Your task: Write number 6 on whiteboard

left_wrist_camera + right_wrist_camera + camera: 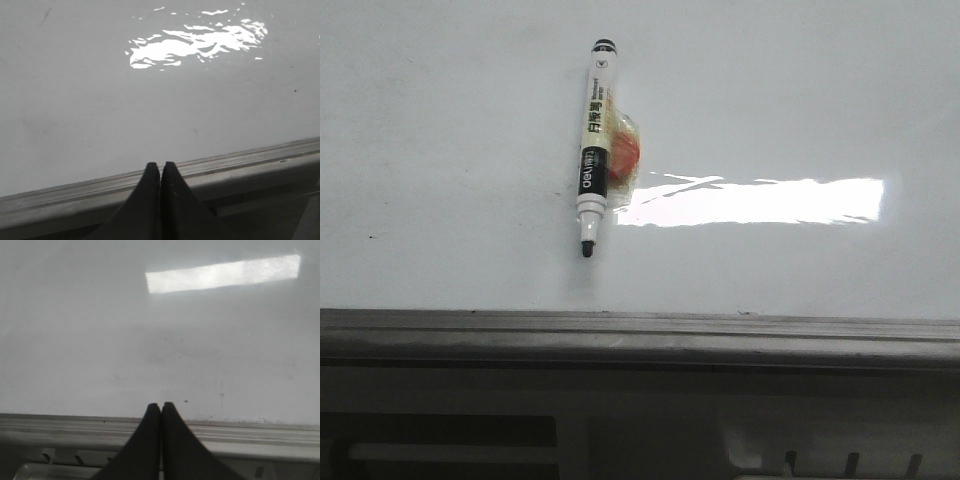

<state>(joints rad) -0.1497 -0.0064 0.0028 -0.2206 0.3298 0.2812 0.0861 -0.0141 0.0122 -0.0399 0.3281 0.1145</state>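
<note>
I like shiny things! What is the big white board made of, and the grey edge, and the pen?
The board looks like smooth glossy coated sheet: it mirrors a bright light. Its core is hidden. The edge looks like dull brushed metal, grey with long grooves. The pen seems to be plastic, white and black with a printed label, tip uncapped. Something orange sits beside it; what it is made of is unclear.

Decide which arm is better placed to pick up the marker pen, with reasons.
Left, marginally: the marker pen lies left of centre on the whiteboard in the front view. The left end effector and right end effector both sit shut over the near rim; neither wrist view shows the pen.
</note>
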